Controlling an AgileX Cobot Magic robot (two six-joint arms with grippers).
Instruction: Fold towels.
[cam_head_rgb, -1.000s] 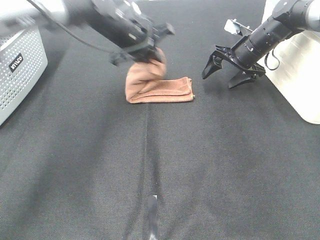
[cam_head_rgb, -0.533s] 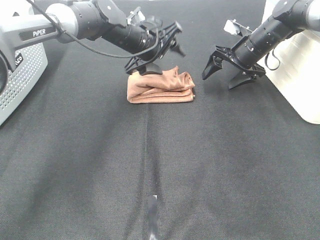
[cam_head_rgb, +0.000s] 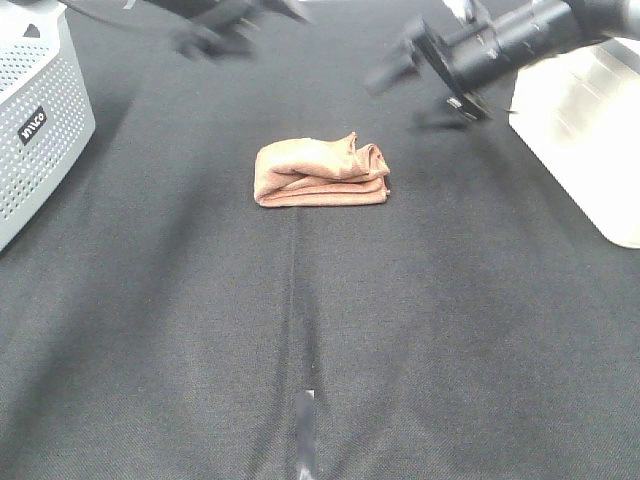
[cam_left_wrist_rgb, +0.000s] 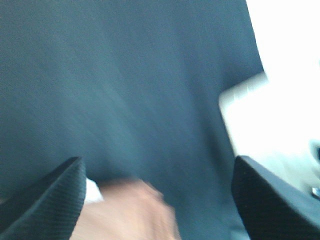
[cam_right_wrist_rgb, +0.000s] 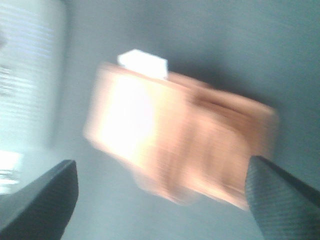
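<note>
The near half of the black counter (cam_head_rgb: 320, 330) carries nothing the task needs. Past its middle, toward the far edge, lies the towel (cam_head_rgb: 321, 173) — a compact rumpled bundle, touched by neither arm, but the folding doesn't look done. Both arms sit at the far edge, clear of it. The left claw (cam_head_rgb: 215, 28) is a blur there, though its wrist view shows the fingers spread with nothing between. The right claw (cam_head_rgb: 425, 62), near the far right corner, is spread too — empty.
</note>
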